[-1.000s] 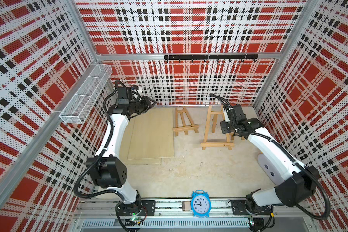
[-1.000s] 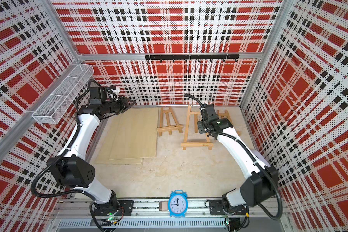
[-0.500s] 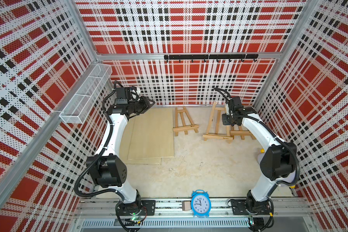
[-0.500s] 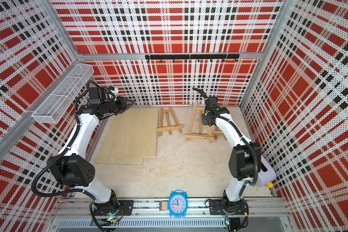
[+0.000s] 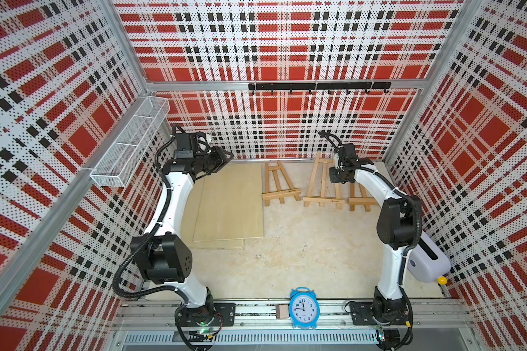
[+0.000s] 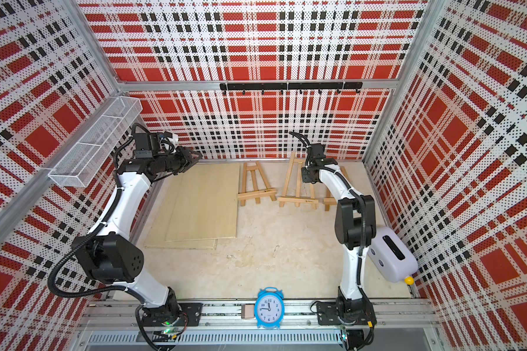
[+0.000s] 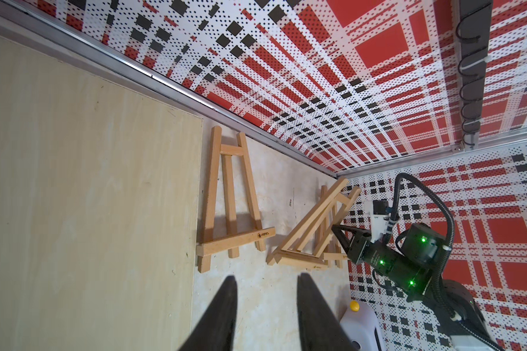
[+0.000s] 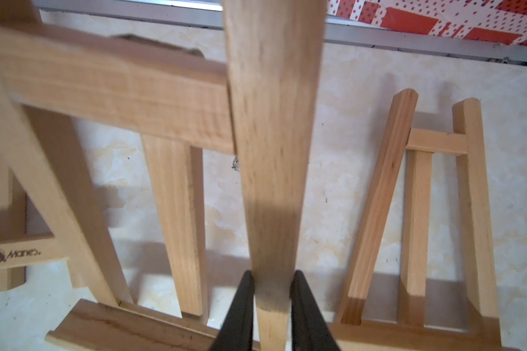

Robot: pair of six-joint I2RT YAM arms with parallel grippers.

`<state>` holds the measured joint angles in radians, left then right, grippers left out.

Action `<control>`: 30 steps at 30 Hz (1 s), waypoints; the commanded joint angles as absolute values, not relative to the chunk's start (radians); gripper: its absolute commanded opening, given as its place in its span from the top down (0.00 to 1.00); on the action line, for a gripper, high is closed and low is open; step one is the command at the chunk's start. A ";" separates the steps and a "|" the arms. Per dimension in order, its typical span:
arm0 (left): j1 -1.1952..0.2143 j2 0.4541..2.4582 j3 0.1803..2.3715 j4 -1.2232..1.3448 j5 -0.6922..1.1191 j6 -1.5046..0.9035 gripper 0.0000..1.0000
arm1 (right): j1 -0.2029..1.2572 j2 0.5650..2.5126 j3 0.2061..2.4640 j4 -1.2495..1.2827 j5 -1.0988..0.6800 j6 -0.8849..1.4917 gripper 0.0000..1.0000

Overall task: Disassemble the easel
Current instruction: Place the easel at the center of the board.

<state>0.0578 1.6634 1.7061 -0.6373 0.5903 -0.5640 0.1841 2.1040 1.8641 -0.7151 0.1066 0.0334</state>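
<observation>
- The right gripper (image 8: 271,281) is pressing its black fingers (image 8: 242,307) tight against both sides of one upright slat of the middle light-wood A-frame easel (image 5: 323,200).
- This middle easel (image 7: 308,234) is sitting near the back wall, tilted, with its bottom ledge low by the beige tabletop (image 5: 286,258) and its top end raised.
- The left gripper (image 7: 265,291) is hanging above the back edge of the pale flat plywood boards (image 5: 228,206), with its jaws partly apart and nothing between them.
- A second light-wood easel (image 5: 280,191) is lying flat just beside the boards' edge, apart from the held one.
- A third light-wood easel (image 5: 361,200) is lying flat on the other side of the held one, partly hidden under the right arm.
- A round blue alarm clock (image 5: 304,308) is standing at the front rail between the two arm bases.
- A white slotted appliance with a yellow knob (image 5: 426,261) is lying by the right-hand wall.
</observation>
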 commanded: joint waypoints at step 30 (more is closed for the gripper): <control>0.093 1.793 1.883 -0.744 0.492 -0.575 0.63 | 0.098 2.454 2.237 -0.659 0.086 0.007 0.77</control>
<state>0.0933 1.7779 1.8439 -0.7280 0.5102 -0.5755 0.1116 2.4718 2.2456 -0.6830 0.0898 -0.0338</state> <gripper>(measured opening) 0.369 0.206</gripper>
